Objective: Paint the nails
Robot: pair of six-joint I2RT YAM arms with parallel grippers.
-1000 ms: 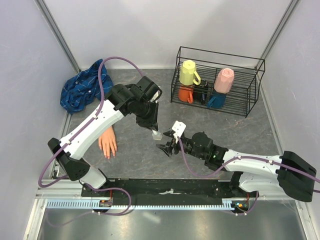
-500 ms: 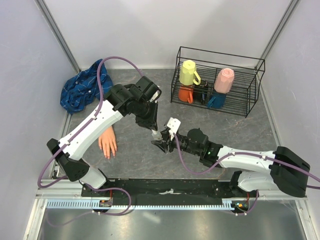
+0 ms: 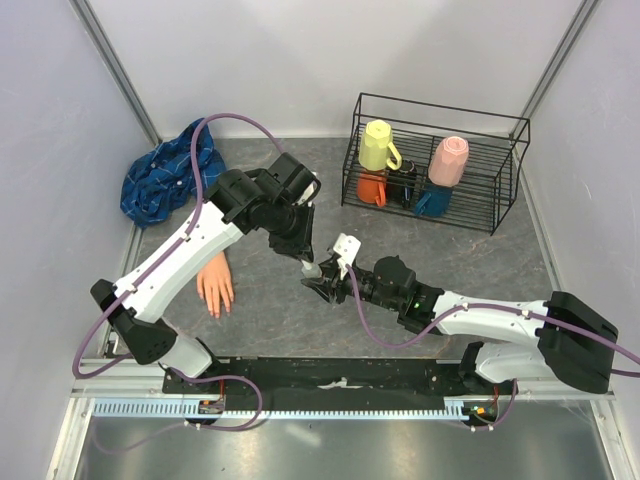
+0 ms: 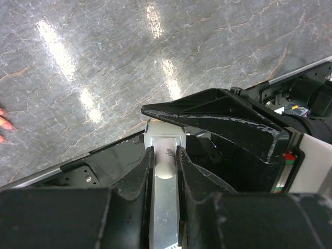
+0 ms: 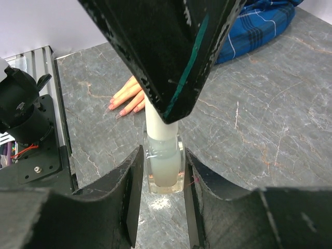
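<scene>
A small glass bottle with a white cap hangs well above the grey table. My left gripper is shut on the cap from above; it also shows in the top view. My right gripper is closing round the bottle's glass body, one finger on each side; it also shows in the top view. The peach mannequin hand lies palm down to the left, its pink nails pointing at the near edge. Its fingertips show at the left edge of the left wrist view.
A blue plaid shirt is bunched at the back left. A black wire rack at the back right holds a yellow mug, a pink cup and others. The black base rail runs along the near edge.
My right gripper has moved left, up to the bottle, and now has its fingers round the glass body. My left arm has barely moved and still holds the cap.
</scene>
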